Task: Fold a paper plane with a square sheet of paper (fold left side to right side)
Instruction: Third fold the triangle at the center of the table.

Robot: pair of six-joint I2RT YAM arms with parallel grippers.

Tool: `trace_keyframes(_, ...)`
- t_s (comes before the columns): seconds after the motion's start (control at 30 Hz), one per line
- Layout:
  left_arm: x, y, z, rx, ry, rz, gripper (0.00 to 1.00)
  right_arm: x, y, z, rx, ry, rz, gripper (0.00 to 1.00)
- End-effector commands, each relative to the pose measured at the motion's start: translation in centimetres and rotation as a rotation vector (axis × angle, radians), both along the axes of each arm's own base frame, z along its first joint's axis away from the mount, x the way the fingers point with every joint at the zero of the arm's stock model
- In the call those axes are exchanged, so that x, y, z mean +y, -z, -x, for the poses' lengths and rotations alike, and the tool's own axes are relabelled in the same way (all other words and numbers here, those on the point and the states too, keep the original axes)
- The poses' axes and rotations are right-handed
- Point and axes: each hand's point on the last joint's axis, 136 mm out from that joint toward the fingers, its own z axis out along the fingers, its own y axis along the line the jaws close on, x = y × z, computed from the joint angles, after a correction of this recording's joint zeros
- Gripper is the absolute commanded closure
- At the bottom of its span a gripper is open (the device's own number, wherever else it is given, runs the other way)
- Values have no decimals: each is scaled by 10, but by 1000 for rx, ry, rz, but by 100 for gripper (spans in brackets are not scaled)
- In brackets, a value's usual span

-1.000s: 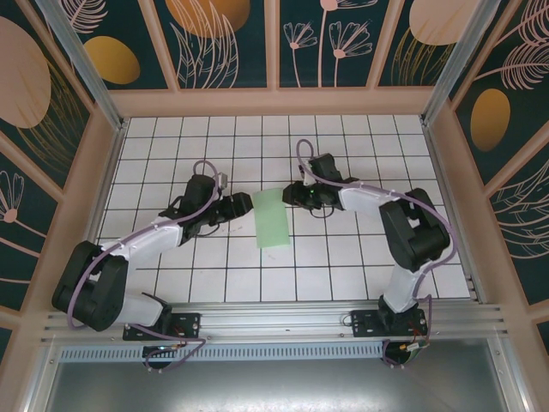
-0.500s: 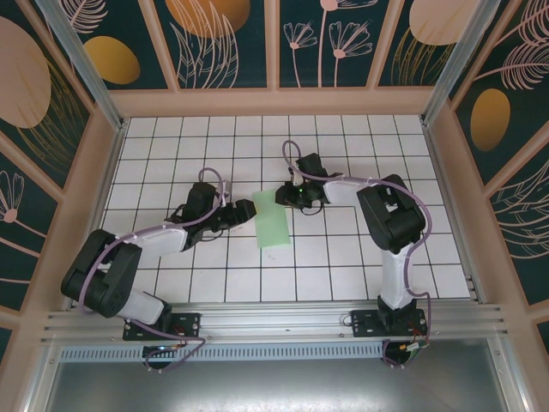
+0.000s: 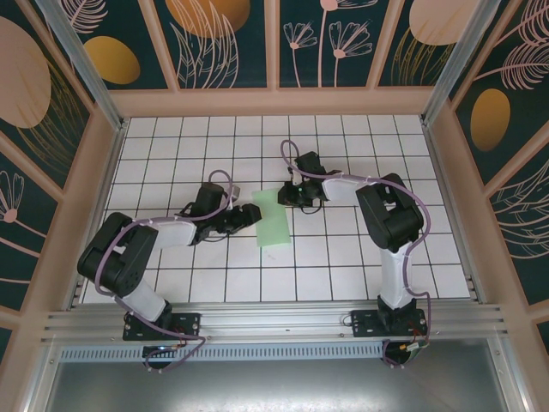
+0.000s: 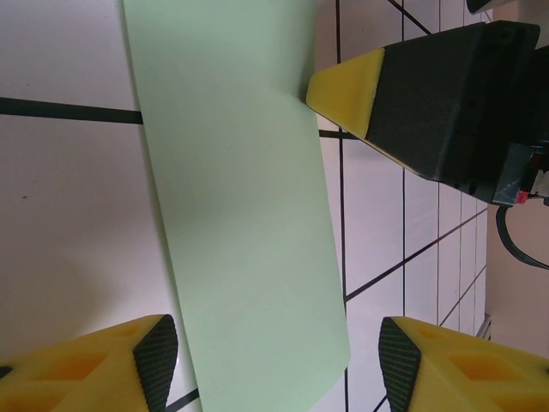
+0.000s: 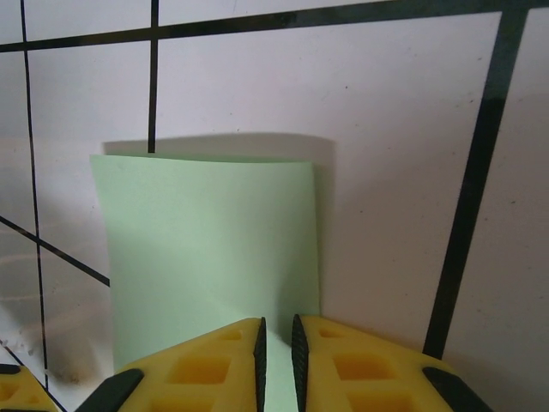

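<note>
Right end effector (image 5: 276, 348): clamped on paper (image 5: 210, 249) edge.
Left end effector (image 4: 276, 365): apart, astride paper.
Technique: align edges, then crease.

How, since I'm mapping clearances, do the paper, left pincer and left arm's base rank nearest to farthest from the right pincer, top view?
1. Square sheet of paper, at the right pincer's tips.
2. Left pincer, paper's left edge.
3. Left arm's base, near left.

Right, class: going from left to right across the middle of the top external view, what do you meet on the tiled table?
The left arm → left end effector → square sheet of paper → right arm.
</note>
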Motion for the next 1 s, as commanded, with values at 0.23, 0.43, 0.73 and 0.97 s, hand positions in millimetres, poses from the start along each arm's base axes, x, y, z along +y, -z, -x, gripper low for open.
trace_keyframes(0.23,-7,19,0,76,16,-113,34,-12,29,11,58,-5,88,81)
trace_keyframes(0.43,-8,36,3,128,24,-200,33,-11,29,12,60,-6,80,81)
trace_keyframes(0.73,-17,44,7,169,44,-216,36,-10,27,13,56,-6,69,81)
trace_keyframes(0.97,-26,34,5,162,42,-165,41,-9,27,13,56,-5,63,81)
